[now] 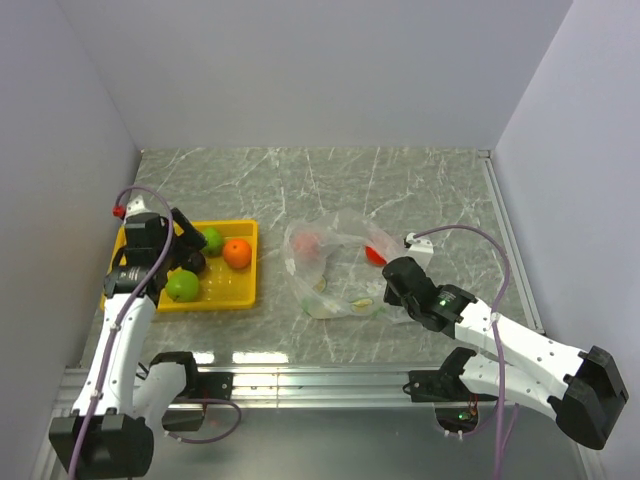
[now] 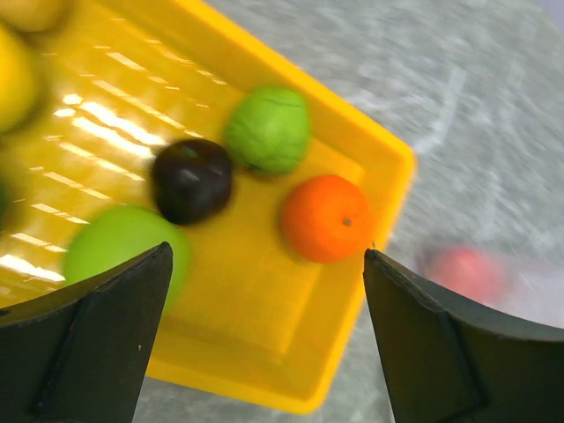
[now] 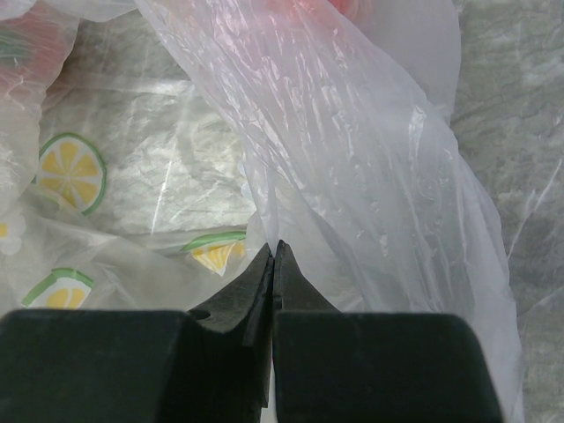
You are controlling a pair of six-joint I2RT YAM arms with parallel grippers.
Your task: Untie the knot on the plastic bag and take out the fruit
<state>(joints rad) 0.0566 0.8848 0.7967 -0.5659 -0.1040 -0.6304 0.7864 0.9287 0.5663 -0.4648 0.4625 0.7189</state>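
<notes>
Likely light, limp and slippery, the plastic bag [image 1: 335,285] lies on the desk [image 1: 400,180] just right of the yellow tray [image 1: 225,303], where the right pincer [image 3: 274,254], pressed together on a fold of its film, has a sensible hold, while the left pincer [image 2: 269,264] hangs spread over the tray.

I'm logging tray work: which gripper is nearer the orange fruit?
Left. The left gripper hovers open over the yellow tray, the orange fruit just beyond its fingertips. The right gripper is off at the plastic bag, shut on its film.
</notes>
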